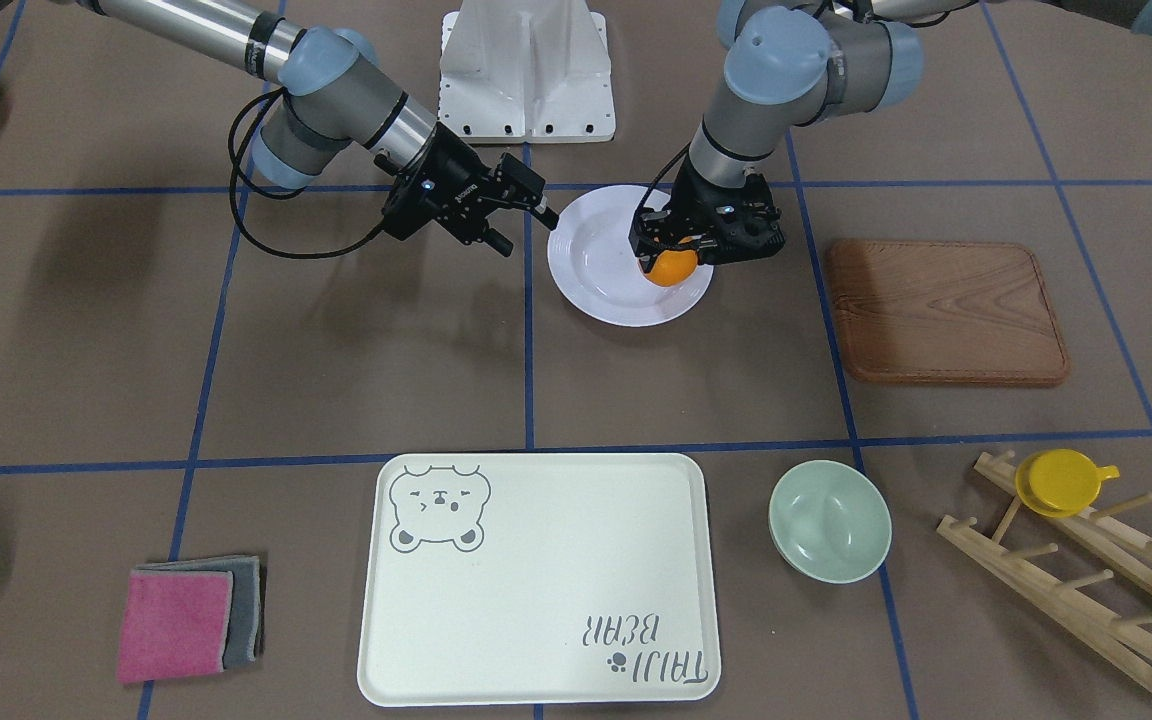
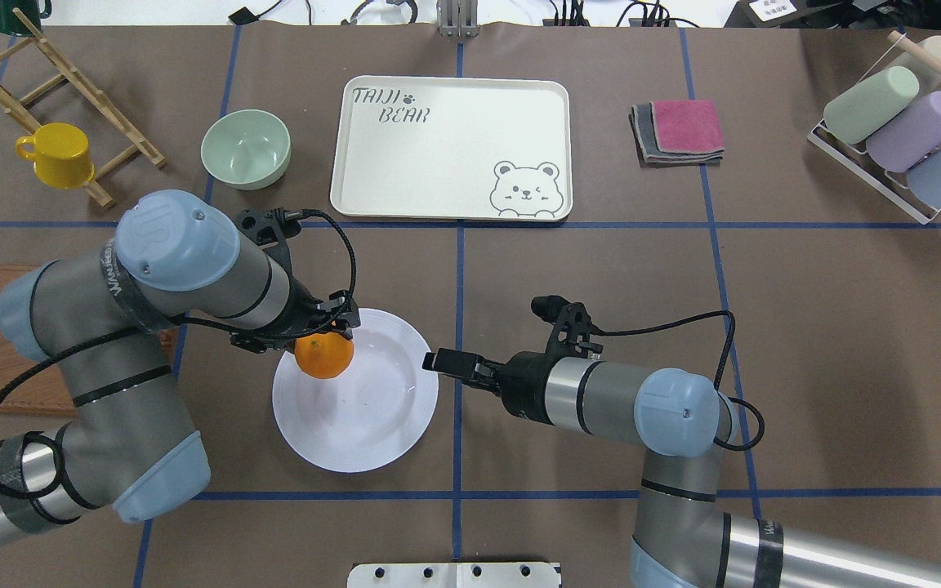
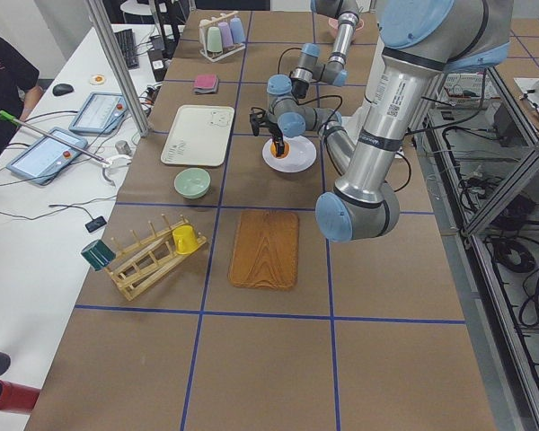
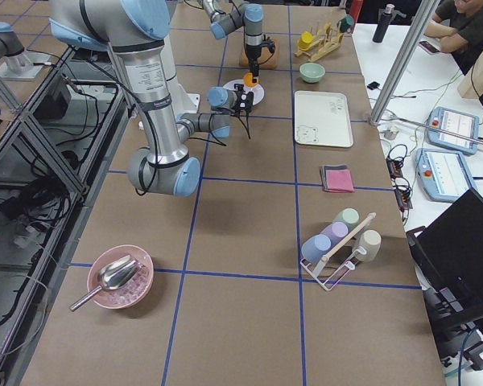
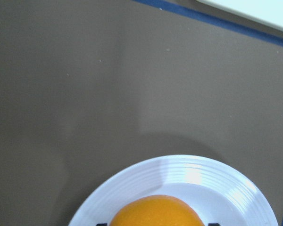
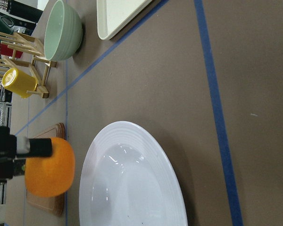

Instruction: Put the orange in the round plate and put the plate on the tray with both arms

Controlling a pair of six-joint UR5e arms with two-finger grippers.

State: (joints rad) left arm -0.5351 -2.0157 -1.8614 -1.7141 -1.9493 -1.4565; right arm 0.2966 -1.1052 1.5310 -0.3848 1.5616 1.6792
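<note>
My left gripper (image 1: 674, 256) is shut on the orange (image 1: 674, 270) and holds it over the round plate (image 1: 601, 275), just inside the rim on the robot's left side. From overhead the orange (image 2: 324, 357) hangs below the left gripper (image 2: 325, 336) above the white plate (image 2: 368, 408). My right gripper (image 1: 528, 230) is open and lies low at the plate's opposite rim, apart from it, with nothing between its fingers. The left wrist view shows the orange (image 5: 155, 212) over the plate (image 5: 193, 173). The cream bear tray (image 1: 536, 580) lies bare across the table.
A pale green bowl (image 1: 829, 520) sits beside the tray. A wooden board (image 1: 946, 310) lies on the left arm's side of the plate. A wooden rack with a yellow cup (image 1: 1061, 482), folded cloths (image 1: 186, 620) and a cup holder (image 2: 903, 122) stand at the edges.
</note>
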